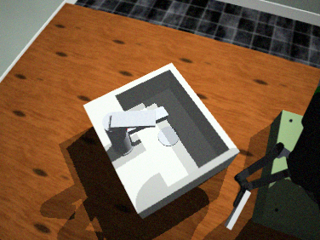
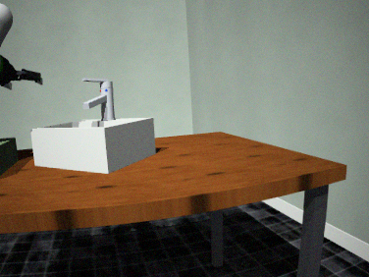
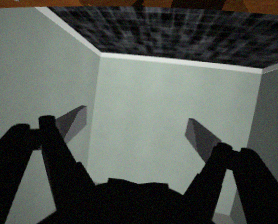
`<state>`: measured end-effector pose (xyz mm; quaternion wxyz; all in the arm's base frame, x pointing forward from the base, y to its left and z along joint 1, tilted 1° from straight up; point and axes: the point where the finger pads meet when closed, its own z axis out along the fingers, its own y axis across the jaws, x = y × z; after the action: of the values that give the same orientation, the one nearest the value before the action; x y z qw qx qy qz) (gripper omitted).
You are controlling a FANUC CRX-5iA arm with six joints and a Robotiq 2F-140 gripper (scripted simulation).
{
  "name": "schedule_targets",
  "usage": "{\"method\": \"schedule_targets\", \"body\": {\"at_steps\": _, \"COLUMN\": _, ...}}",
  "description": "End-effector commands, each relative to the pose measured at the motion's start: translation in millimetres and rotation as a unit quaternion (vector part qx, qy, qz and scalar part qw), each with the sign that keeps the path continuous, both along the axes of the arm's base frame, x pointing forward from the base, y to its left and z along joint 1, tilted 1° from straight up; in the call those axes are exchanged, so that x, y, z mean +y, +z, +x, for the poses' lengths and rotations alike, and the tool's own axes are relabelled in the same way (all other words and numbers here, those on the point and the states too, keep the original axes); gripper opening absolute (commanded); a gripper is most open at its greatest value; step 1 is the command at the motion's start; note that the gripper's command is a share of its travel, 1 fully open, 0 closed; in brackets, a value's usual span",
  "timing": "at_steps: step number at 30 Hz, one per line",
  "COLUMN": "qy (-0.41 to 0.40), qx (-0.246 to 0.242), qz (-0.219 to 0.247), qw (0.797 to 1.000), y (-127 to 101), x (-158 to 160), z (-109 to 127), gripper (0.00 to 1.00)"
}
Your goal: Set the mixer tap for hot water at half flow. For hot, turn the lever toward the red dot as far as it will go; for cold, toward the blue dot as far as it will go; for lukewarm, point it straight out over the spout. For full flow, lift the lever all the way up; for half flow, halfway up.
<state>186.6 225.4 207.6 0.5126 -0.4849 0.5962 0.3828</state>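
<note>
End effector (image 3: 137, 130) spread wide and empty, well apart from the mixer tap (image 1: 123, 138) on the white sink (image 1: 200, 170) ahead across the desk (image 1: 51, 89); its lever (image 1: 136, 119), rigid, smooth and likely slippery, looks best gripped near the free tip.

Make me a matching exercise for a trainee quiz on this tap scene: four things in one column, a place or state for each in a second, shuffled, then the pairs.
1. lever
2. gripper
3. basin
4. drain disc

a. on the wooden table
b. jaws wide open, holding nothing, off to the side of the basin
c. lying low, turned toward the red dot
d. in the basin's floor, below the spout's end

Pairs: 1-c, 2-b, 3-a, 4-d
</note>
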Motion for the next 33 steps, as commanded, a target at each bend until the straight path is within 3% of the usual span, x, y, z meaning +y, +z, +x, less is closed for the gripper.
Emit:
{"method": "schedule_targets", "body": {"at_steps": 1, "qy": 0.002, "qx": -0.001, "qz": -0.003, "qw": 1.0, "y": -0.3, "x": -0.7, "z": -0.4, "gripper": 1.0}}
{"method": "schedule_targets", "body": {"at_steps": 4, "qy": 0.033, "qx": -0.015, "qz": -0.033, "qw": 0.999, "y": -5.2, "x": -8.9, "z": -6.0, "gripper": 1.0}}
{"method": "schedule_targets", "body": {"at_steps": 7, "qy": 0.113, "qx": -0.057, "qz": -0.108, "qw": 0.986, "y": -16.1, "x": -34.6, "z": -14.2, "gripper": 1.0}}
{"method": "schedule_targets", "body": {"at_steps": 10, "qy": 0.155, "qx": -0.083, "qz": -0.145, "qw": 0.974, "y": -23.5, "x": -64.7, "z": -12.5, "gripper": 1.0}}
{"method": "schedule_targets", "body": {"at_steps": 12, "qy": 0.189, "qx": -0.101, "qz": -0.172, "qw": 0.962, "y": -23.5, "x": -64.7, "z": -12.5, "gripper": 1.0}}
{"method": "schedule_targets", "body": {"at_steps": 13, "qy": 0.204, "qx": -0.113, "qz": -0.186, "qw": 0.955, "y": -25.9, "x": -83.1, "z": -6.7, "gripper": 1.0}}
{"method": "schedule_targets", "body": {"at_steps": 16, "qy": 0.22, "qx": -0.122, "qz": -0.198, "qw": 0.947, "y": -25.9, "x": -83.1, "z": -6.7, "gripper": 1.0}}
{"method": "schedule_targets", "body": {"at_steps": 17, "qy": 0.267, "qx": -0.153, "qz": -0.234, "qw": 0.922, "y": -26.7, "x": -102.5, "z": 3.6, "gripper": 1.0}}
{"method": "schedule_targets", "body": {"at_steps": 18, "qy": 0.281, "qx": -0.16, "qz": -0.243, "qw": 0.914, "y": -26.7, "x": -102.5, "z": 3.6, "gripper": 1.0}}
{"method": "schedule_targets", "body": {"at_steps": 19, "qy": 0.293, "qx": -0.172, "qz": -0.253, "qw": 0.906, "y": -25.5, "x": -121.9, "z": 18.7, "gripper": 1.0}}
{"method": "schedule_targets", "body": {"at_steps": 21, "qy": 0.324, "qx": -0.19, "qz": -0.274, "qw": 0.885, "y": -25.5, "x": -121.9, "z": 18.7, "gripper": 1.0}}
{"method": "schedule_targets", "body": {"at_steps": 22, "qy": 0.338, "qx": -0.204, "qz": -0.284, "qw": 0.874, "y": -22.0, "x": -140.0, "z": 38.5, "gripper": 1.0}}
{"method": "schedule_targets", "body": {"at_steps": 25, "qy": 0.385, "qx": -0.231, "qz": -0.312, "qw": 0.837, "y": -22.0, "x": -140.0, "z": 38.5, "gripper": 1.0}}
{"method": "schedule_targets", "body": {"at_steps": 26, "qy": 0.397, "qx": -0.245, "qz": -0.322, "qw": 0.824, "y": -15.9, "x": -155.6, "z": 62.4, "gripper": 1.0}}
{"method": "schedule_targets", "body": {"at_steps": 28, "qy": 0.426, "qx": -0.263, "qz": -0.338, "qw": 0.797, "y": -15.9, "x": -155.6, "z": 62.4, "gripper": 1.0}}
{"method": "schedule_targets", "body": {"at_steps": 29, "qy": 0.438, "qx": -0.277, "qz": -0.346, "qw": 0.782, "y": -7.5, "x": -167.8, "z": 89.2, "gripper": 1.0}}
{"method": "schedule_targets", "body": {"at_steps": 31, "qy": 0.467, "qx": -0.294, "qz": -0.361, "qw": 0.752, "y": -7.5, "x": -167.8, "z": 89.2, "gripper": 1.0}}
{"method": "schedule_targets", "body": {"at_steps": 33, "qy": 0.467, "qx": -0.294, "qz": -0.361, "qw": 0.752, "y": -7.5, "x": -167.8, "z": 89.2, "gripper": 1.0}}
